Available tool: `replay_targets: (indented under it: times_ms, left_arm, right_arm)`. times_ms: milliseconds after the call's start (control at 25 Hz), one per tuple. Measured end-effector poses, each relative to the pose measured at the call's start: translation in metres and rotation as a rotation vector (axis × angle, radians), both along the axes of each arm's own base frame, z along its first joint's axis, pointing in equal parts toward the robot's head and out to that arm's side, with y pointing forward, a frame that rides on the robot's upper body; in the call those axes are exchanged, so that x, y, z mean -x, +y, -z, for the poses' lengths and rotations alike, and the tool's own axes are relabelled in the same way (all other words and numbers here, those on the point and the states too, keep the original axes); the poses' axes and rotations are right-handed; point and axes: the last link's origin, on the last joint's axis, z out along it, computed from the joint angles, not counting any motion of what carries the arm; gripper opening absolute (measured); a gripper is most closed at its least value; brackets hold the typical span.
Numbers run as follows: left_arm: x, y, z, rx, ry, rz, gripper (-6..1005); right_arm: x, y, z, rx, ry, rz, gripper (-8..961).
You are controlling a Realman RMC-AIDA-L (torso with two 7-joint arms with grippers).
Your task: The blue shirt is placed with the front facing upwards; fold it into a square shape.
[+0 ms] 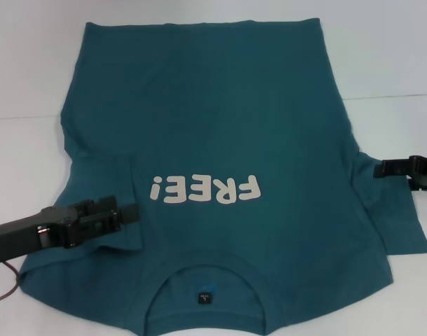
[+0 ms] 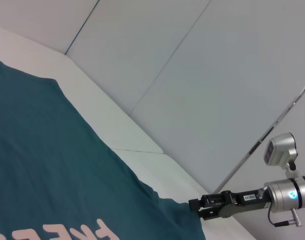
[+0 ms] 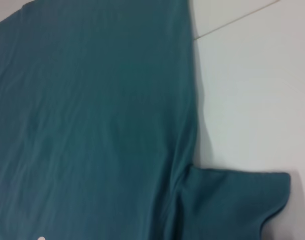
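**Shirt flat on the table, one end effector at each sleeve**

The blue shirt (image 1: pixel 220 140) lies spread on the table (image 1: pixel 388 49), front side up. Its collar (image 1: pixel 203 269) is at 6 o'clock, nearest the robot, and its hem at 12 o'clock. The print (image 1: pixel 204 189) sits in the middle, between collar and hem. The left end effector (image 1: pixel 133 212) is over the shirt's sleeve at 8 o'clock. The right end effector (image 1: pixel 379 168) is at 3 o'clock, at the edge of the other sleeve (image 1: pixel 399 220).

Head camera looks down; both wrist cameras share the shirt (image 1: pixel 220 140).
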Motion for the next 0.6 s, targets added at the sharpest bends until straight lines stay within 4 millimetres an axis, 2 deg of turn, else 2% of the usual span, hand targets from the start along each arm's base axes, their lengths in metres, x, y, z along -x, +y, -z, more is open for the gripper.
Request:
replay_targets:
  times_ms: [360,600]
  left_arm:
    - [0.0008,0.0016,0.0013,-0.003,0.000,-0.006,808]
    - [0.0006,0.0020,0.0012,-0.002,-0.001,-0.008,807]
  right_arm:
    - [0.0022,-0.0003,-0.0002,0.006,0.011,-0.004,886]
    - [0.0008,-0.0012,-0.0006,0.014,0.006,-0.003,679]
